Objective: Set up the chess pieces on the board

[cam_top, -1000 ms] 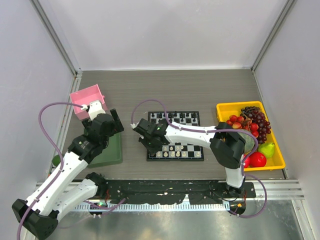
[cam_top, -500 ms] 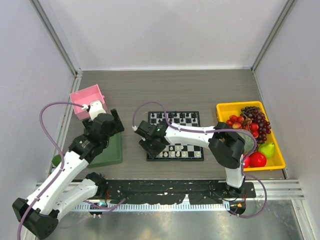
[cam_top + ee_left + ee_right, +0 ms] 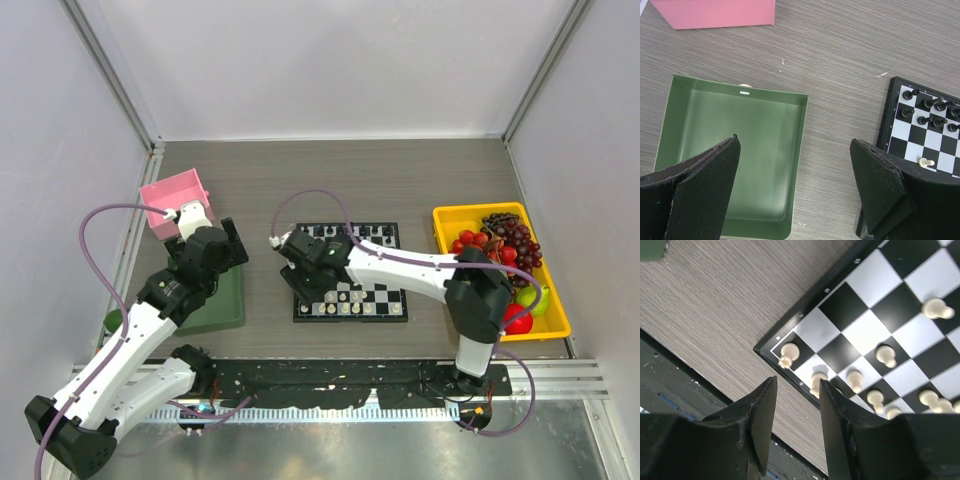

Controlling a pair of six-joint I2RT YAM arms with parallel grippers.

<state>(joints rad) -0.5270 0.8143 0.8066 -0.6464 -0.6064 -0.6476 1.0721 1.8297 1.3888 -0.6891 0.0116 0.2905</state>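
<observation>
The checkered board (image 3: 400, 318) lies at the table's middle. Black pieces (image 3: 362, 236) stand along its far rows and cream-white pieces (image 3: 350, 306) along its near rows. My right gripper (image 3: 314, 283) hovers over the board's left side. In the right wrist view my right gripper (image 3: 797, 407) is open by a narrow gap and empty, above the table beside the board's corner (image 3: 771, 351). White pieces (image 3: 789, 354) stand just beyond its fingertips. My left gripper (image 3: 795, 185) is wide open and empty above the green tray's far end.
An empty green tray (image 3: 801, 130) lies left of the board, also in the top view (image 3: 225, 308). A pink box (image 3: 172, 200) stands behind it. A yellow bin (image 3: 500, 211) of fruit is at the right. Grey walls enclose the table.
My right gripper has moved a little up and away from me over the board's left side, and its elbow has swung right. The left arm has not moved.
</observation>
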